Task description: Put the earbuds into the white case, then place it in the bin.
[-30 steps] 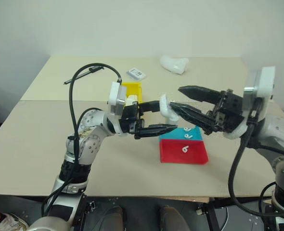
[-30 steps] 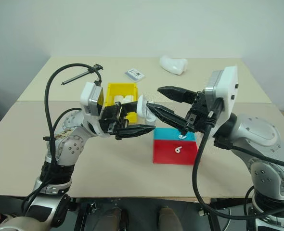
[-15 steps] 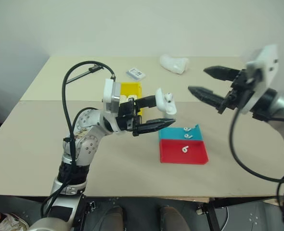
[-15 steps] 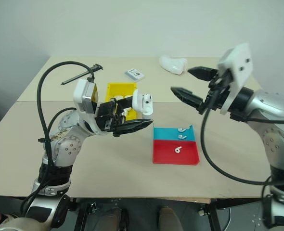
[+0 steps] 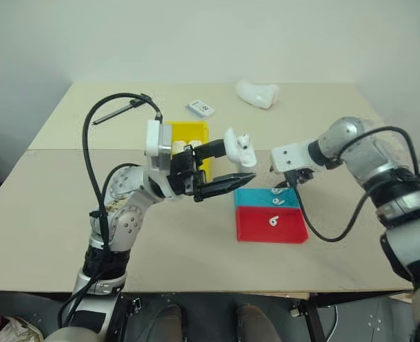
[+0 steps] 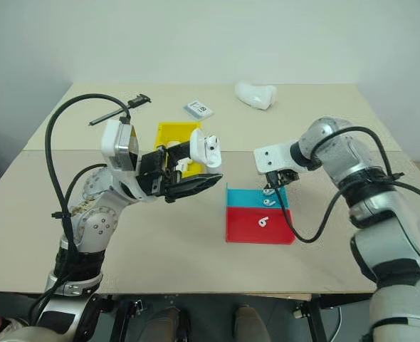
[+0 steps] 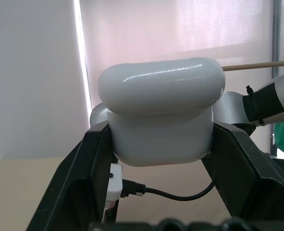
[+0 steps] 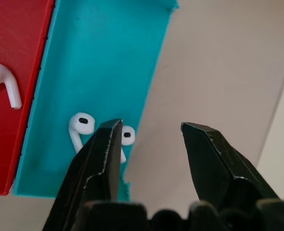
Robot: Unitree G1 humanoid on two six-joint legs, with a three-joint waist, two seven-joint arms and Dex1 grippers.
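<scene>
- The desk (image 5: 46, 206) is big and tan, and everything sits on it or hangs over it.
- The tray (image 5: 295, 231) is flat, with a teal part and a red part. It lies near the middle of the desk.
- The bin (image 5: 190, 133) is bright yellow with raised walls. It sits on the desk to the left of the tray and a little farther back.
- The left gripper (image 5: 233, 162) is up in the air between the bin and the tray. It is closed tight on the white case (image 5: 235, 147).
- The white case has its lid flipped up, and something small and white sits in its top.
- The right gripper (image 8: 149, 132) points down at the teal part of the tray. Its fingers are apart and hold nothing.
- The earbuds are tiny and white. Two (image 8: 80, 123) lie in the teal part, right by the right gripper's tips. One more (image 5: 273, 221) lies in the red part.
</scene>
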